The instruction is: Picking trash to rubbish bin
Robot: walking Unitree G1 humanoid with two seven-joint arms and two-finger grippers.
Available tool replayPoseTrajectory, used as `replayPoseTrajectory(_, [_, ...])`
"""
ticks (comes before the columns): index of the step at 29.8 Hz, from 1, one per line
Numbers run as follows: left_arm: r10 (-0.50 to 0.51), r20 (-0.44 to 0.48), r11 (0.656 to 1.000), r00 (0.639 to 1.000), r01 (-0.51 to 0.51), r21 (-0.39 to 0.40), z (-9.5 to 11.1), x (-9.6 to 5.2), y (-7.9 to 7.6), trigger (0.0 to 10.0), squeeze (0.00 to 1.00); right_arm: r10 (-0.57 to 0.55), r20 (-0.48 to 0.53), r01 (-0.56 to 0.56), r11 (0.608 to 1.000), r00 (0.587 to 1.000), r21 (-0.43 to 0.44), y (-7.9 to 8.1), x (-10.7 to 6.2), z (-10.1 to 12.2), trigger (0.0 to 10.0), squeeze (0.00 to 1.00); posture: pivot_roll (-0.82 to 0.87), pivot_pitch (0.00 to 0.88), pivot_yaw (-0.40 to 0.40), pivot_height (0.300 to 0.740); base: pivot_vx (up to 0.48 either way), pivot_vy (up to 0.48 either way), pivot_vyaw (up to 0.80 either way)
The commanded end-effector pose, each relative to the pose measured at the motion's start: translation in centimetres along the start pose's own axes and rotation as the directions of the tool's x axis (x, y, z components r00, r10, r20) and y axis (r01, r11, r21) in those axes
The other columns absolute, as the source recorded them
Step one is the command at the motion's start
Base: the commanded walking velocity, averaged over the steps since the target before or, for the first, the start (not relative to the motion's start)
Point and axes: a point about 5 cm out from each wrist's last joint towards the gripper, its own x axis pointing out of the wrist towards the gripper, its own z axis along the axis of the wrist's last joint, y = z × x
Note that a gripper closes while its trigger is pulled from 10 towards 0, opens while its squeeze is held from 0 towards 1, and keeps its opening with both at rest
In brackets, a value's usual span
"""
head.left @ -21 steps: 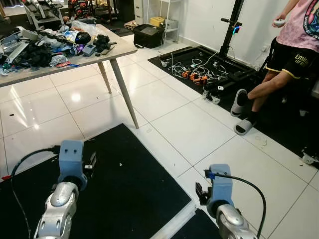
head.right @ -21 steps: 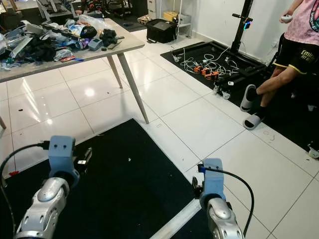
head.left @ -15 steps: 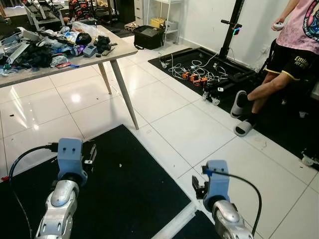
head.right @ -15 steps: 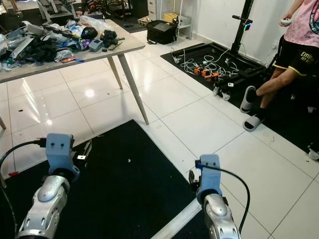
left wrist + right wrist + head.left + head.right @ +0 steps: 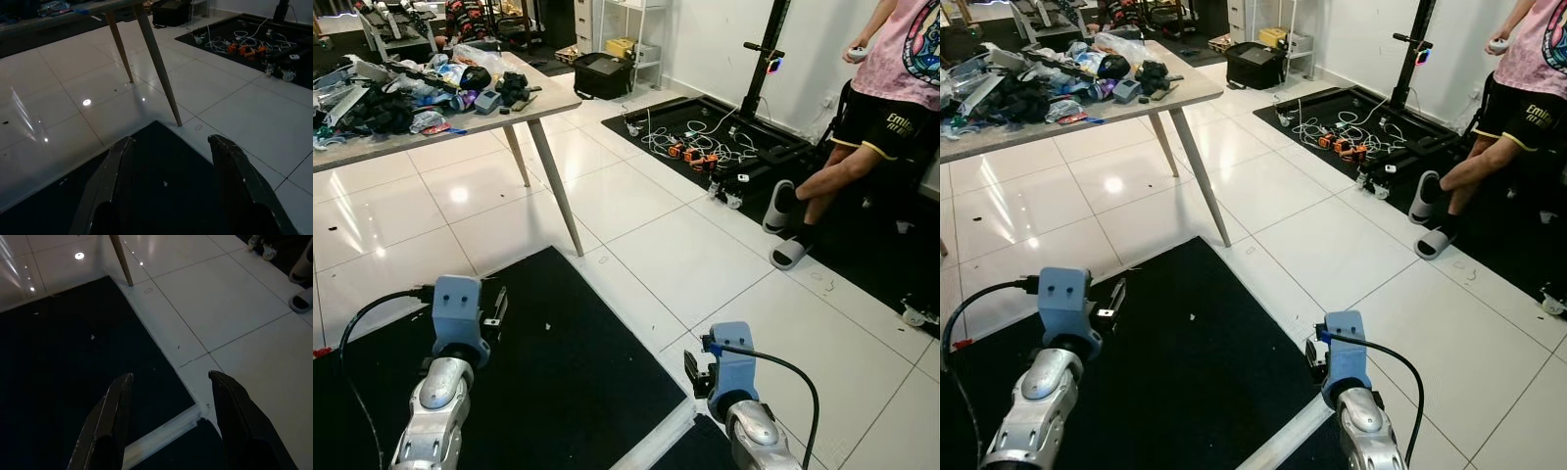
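Observation:
No rubbish bin can be made out. A tiny white scrap lies on the black floor mat in front of me, and the right wrist view has it as a white scrap. My left gripper is held level, well above the mat, open, with nothing between its fingers. My right gripper is open and empty too, above the mat's right edge beside the white tiles. Both silver forearms with blue wrist blocks reach in from the bottom of the eye views.
A wooden table with slanted legs stands back left, heaped with clutter. A person sits at the right with slippered feet on the tiles. Cables and a black stand lie on a far mat. A white strip crosses near the mat's corner.
The whole view has shifted a little, so the camera has moved. Both arms keep nearly the same pose and both grippers stay open.

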Motion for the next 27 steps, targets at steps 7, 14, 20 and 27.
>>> replayPoseTrajectory(7, [-0.022,-0.026,1.000,0.999,0.023,0.017,-0.4,0.6,-1.2,10.0,0.00,0.011,0.009,-0.011,1.000,1.000,0.003,0.3,0.2,0.1,10.0,0.00,0.01,0.039,0.009,0.740,0.000,0.000,0.00])
replayPoseTrajectory(14, [0.016,-0.053,1.000,0.998,-0.017,-0.016,-0.5,1.1,-1.1,10.0,0.00,0.022,0.012,-0.022,1.000,1.000,-0.011,0.6,0.2,0.1,10.0,0.00,0.01,0.040,0.007,0.740,0.000,0.000,0.66])
replayPoseTrajectory(20, [0.008,-0.043,1.000,0.999,-0.009,-0.012,-0.2,1.6,-1.6,10.0,0.00,0.025,0.018,-0.025,1.000,1.000,-0.018,0.7,0.3,0.3,10.0,0.00,0.01,0.043,0.006,0.740,0.000,0.000,0.80])
replayPoseTrajectory(27, [-0.029,-0.033,0.999,0.999,0.029,-0.024,0.2,1.8,-2.4,10.0,0.00,0.017,0.019,-0.017,1.000,1.000,-0.014,0.5,0.4,0.4,10.0,0.00,0.01,0.043,0.004,0.740,0.000,0.000,0.80])
